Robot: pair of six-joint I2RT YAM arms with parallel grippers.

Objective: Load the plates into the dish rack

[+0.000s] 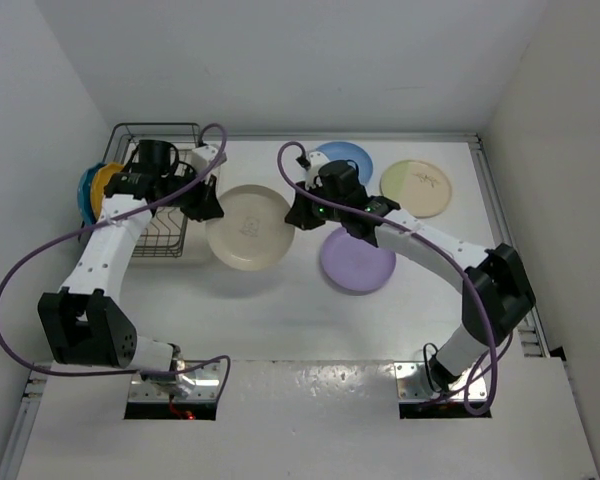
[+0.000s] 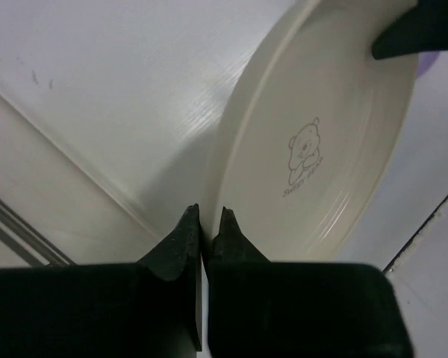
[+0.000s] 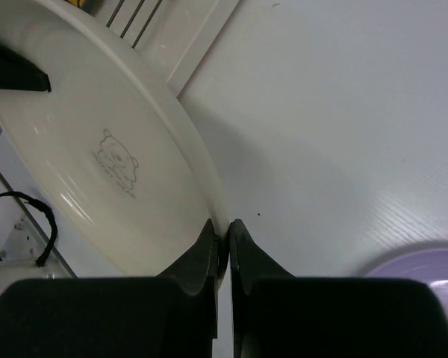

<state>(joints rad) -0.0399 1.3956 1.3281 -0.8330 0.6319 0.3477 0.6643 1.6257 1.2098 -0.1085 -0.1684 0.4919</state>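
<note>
Left gripper (image 2: 209, 216) and right gripper (image 3: 222, 227) are clamping narrow jaws on opposite rims of the cream plate (image 1: 248, 228) beside the dish rack (image 1: 165, 238)

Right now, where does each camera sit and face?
Top external: above, behind the bases, looking down on both arms, table, dish rack.
Left wrist: on the left arm, looking along its jaws gripping the cream plate at its rim.
Right wrist: likewise, on that plate's opposite rim.
Shared: both wrist views show the plate's bear mark.
</note>
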